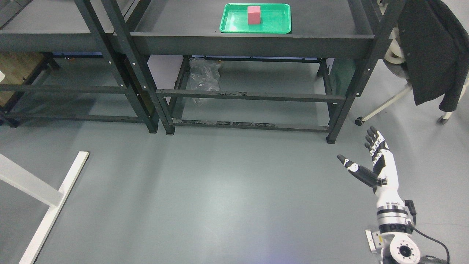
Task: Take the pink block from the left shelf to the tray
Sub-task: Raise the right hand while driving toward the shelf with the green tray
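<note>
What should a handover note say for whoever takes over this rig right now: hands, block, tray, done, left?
Right hand: open, fingers spread, holding nothing, out over the floor at the lower right, well short of the shelves.
Left hand: not in view.
Pink block: standing upright inside the green tray, on the top surface of the right-hand shelf.
Left shelf: no block visible on the part in view.
Done: block appears placed in the tray.
Left: seemingly nothing beyond parking the arm.
</note>
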Controlling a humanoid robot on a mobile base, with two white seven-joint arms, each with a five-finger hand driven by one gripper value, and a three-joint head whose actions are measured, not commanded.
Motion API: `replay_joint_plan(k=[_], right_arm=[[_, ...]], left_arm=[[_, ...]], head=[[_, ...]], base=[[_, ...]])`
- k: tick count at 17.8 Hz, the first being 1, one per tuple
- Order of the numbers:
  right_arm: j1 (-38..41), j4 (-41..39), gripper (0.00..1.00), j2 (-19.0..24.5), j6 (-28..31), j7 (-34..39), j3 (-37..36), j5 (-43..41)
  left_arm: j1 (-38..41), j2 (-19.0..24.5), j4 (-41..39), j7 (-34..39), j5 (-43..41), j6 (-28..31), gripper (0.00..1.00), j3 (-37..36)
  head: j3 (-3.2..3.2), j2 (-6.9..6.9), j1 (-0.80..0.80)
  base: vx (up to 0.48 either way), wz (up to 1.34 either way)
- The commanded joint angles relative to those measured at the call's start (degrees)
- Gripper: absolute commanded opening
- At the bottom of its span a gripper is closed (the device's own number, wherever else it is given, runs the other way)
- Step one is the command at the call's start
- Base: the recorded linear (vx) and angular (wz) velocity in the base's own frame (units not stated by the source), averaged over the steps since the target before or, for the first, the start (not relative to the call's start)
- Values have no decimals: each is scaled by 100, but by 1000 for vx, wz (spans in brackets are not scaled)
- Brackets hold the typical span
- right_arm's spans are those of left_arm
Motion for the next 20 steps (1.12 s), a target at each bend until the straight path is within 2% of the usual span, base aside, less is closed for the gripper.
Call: replay_joint_plan(k=[1, 3, 4, 9, 11, 20], right_arm=[[-142, -8, 99, -501, -45, -1247, 80, 3360], [-186, -8, 99, -458, 8, -1364, 89, 4629], [-186, -8, 99, -449, 34, -1356, 98, 4773], [-29, -271, 99, -493, -114, -1276, 89, 4652], [16, -368, 100, -502, -509, -1276, 80, 4503], [-28, -430, 98, -502, -327, -1320, 63, 4880]], left_arm=[[-167, 100, -100, 5, 0, -2, 100, 0], [-167, 100, -100, 5, 0, -2, 100, 0], [-167, 100, -100, 5, 0, -2, 100, 0], [-167, 100, -100, 5, 0, -2, 100, 0], [-167, 100, -100, 5, 0, -2, 100, 0], [-167, 100, -100, 5, 0, -2, 100, 0]], head=[[0, 0, 0], [0, 0, 0], [0, 0, 0], [0, 0, 0], [0, 0, 0], [0, 0, 0]], base=[[0, 0], [-13, 0], [11, -2], [27, -2], [95, -38], [205, -37]])
